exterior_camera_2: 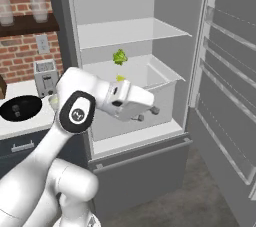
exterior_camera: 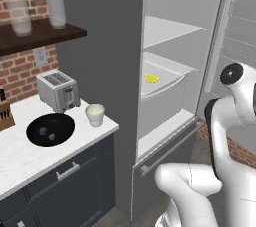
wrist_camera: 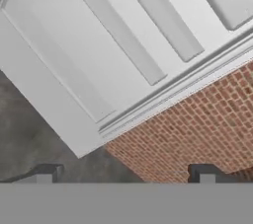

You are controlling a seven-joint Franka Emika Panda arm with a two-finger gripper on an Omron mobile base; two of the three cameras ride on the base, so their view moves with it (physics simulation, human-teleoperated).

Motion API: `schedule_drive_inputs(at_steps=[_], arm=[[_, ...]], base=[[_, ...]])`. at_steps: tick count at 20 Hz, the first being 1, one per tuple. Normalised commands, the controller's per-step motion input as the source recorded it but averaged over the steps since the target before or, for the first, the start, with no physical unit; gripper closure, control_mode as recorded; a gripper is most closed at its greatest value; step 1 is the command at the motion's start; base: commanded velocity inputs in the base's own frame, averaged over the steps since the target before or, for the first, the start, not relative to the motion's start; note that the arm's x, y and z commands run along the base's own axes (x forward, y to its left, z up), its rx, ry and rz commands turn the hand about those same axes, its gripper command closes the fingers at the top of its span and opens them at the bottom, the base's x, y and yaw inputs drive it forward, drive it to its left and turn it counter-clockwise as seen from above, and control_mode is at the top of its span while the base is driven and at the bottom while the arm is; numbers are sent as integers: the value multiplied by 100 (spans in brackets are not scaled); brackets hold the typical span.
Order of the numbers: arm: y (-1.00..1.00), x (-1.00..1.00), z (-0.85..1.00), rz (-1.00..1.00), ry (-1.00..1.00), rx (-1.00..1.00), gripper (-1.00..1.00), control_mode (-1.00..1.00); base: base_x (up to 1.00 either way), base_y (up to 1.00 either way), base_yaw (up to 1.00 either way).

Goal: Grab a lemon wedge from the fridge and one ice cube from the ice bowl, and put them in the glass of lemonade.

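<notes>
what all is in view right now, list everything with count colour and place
fridge: 1, dark grey outside, white inside, door swung open to the right
lemon wedge: 1, yellow, on a middle fridge shelf
leafy green item: 1, green, in the fridge behind the wedge
glass of lemonade: 1, off-white cup, pale yellow liquid, counter right of the ice bowl
ice bowl: 1, black, on the white counter, small cubes inside
toaster: 1, silver, counter by the brick wall
clear glasses: 2, on the dark wall shelf
knife block: 1, brown, left counter edge
wall outlet: 1, white, brick wall
drawer cabinet: 1, dark blue, under the counter
gripper: 1, dark finger tips apart, holding nothing, facing the open door
</notes>
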Motion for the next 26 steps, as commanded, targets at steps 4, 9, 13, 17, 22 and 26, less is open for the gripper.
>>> schedule_drive_inputs(at_steps=[4,9,13,17,22,26], arm=[[100,0,-18,6,-6,78,-100,-100],[100,-1,-15,13,7,70,-100,-100],[100,-32,-68,32,12,61,-100,-100],[87,-86,-11,31,6,11,-100,-100],[31,-96,8,23,-9,0,-100,-100],[18,-39,38,1,-2,-5,-100,-100]], base=[[0,0,0],[0,0,0],[0,0,0],[0,0,0],[0,0,0],[0,0,0]])
